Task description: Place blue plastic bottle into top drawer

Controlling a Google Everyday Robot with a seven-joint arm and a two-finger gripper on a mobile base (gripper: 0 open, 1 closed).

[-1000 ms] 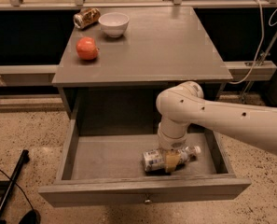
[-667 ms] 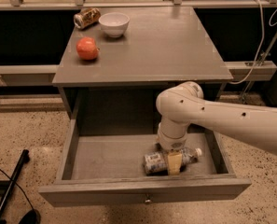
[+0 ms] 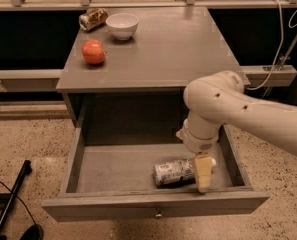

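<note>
Small clear plastic bottle with white cap and white-and-blue label (image 3: 174, 172) lies on its side on the floor of the wide shallow grey wooden top drawer (image 3: 113, 208), pulled open, near the front right. Position unchanged from 0.7 s ago. The cream gripper (image 3: 203, 174) sits low over the bottle's cap end and has shifted right along it. Whether the jaws are spread or pinching cannot be told. On the grey cabinet top (image 3: 168, 49): red apple (image 3: 94, 51), white bowl (image 3: 122, 25), brown metallic can (image 3: 93, 19), unmoved.

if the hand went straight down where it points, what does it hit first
Likely the blue plastic bottle lying right at the hand, else the top drawer floor just beneath it; depth is unclear.
</note>
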